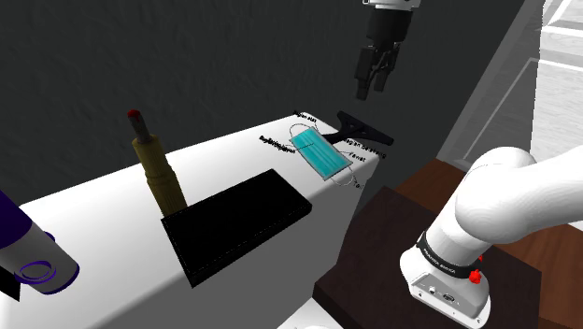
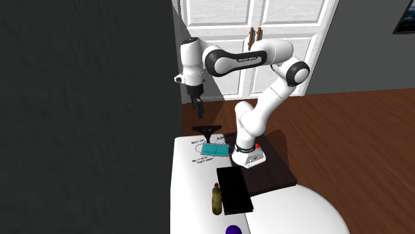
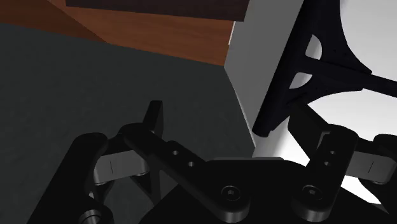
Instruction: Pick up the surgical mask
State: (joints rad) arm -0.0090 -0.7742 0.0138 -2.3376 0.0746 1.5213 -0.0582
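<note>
The surgical mask (image 1: 319, 154) is a teal pleated rectangle with thin white ear loops. It lies flat near the far corner of the white counter (image 1: 112, 271), and it also appears in the second exterior view (image 2: 215, 149). My black gripper (image 1: 371, 86) hangs well above the counter, over a black T-shaped tool (image 1: 362, 126) just beyond the mask. Its fingers stand apart and hold nothing. In the wrist view the gripper (image 3: 240, 127) looks down at that black tool (image 3: 312, 63) and the counter's edge. The mask lies apart from the fingers.
A black flat slab (image 1: 234, 224) lies mid-counter, with a yellowish bottle (image 1: 159, 173) with a red cap standing behind it. A purple object (image 1: 37, 262) sits at the near end. A dark grey wall backs the counter. The brown stand (image 1: 392, 243) carries the arm's base.
</note>
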